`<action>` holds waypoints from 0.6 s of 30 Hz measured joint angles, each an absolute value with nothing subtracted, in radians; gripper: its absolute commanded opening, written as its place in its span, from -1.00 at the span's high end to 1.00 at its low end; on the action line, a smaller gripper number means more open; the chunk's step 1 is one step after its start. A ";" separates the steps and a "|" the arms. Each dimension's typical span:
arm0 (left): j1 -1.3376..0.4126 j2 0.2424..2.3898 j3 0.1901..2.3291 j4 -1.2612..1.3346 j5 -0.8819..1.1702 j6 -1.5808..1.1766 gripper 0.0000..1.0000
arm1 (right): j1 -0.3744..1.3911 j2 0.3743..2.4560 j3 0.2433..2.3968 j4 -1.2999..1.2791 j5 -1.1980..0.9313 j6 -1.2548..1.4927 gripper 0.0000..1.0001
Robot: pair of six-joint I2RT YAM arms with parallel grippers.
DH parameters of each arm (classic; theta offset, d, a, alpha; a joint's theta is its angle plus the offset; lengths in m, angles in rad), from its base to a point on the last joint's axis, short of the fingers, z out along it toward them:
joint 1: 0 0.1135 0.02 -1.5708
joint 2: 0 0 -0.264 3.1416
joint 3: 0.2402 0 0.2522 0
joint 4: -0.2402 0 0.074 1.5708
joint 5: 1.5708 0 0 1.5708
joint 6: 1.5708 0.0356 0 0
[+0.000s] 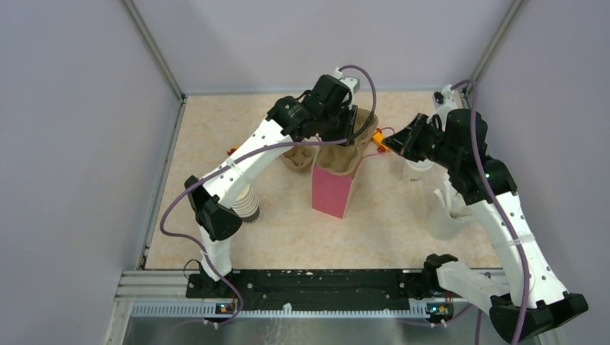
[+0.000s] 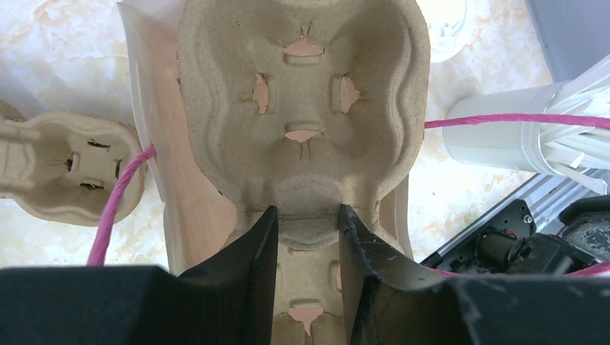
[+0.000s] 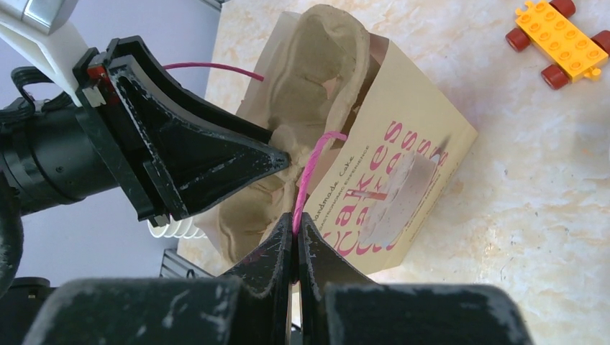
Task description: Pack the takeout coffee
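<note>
In the left wrist view, the pulp carrier [image 2: 302,93] is seen lodged in the mouth of the paper bag [image 2: 147,108], not fully sunk. Should it be pushed down crooked, it could be jammed against the bag's walls, or the bag could be tipped over. The left gripper [image 2: 308,226] is narrowed well past halfway, and the carrier's near ridge is clamped between its fingers. The takeout coffee [image 2: 447,25] is seen only as a lid edge on the table, just beyond the bag's far right corner; it is not yet packed.

In the right wrist view, the right gripper [image 3: 295,241] is pinched fully together on the bag's pink handle [image 3: 313,169], which is drawn taut. If the cord were tugged harder, the bag could be dragged or toppled; if it slipped free, the mouth could be closed around the carrier.

In the top view, the bag stands upright. A white shape just right of the bag, mostly hidden beneath the right arm, is judged to be the coffee. A cup of sticks [image 1: 447,219] stands further right of the bag, under the same arm, and could be knocked when that arm is moved.
</note>
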State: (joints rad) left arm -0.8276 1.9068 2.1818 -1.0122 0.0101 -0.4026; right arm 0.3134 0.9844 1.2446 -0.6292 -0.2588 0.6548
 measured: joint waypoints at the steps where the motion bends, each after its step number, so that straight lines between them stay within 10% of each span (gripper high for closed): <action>1: -0.828 1.907 2.181 -1.010 0.004 -0.404 0.62 | 0.313 0.984 1.243 -0.633 -0.259 0.655 1.00; 18: -0.828 1.900 2.144 -0.958 -0.021 -0.417 0.64 | 0.313 0.982 1.237 -0.630 -0.259 0.655 1.00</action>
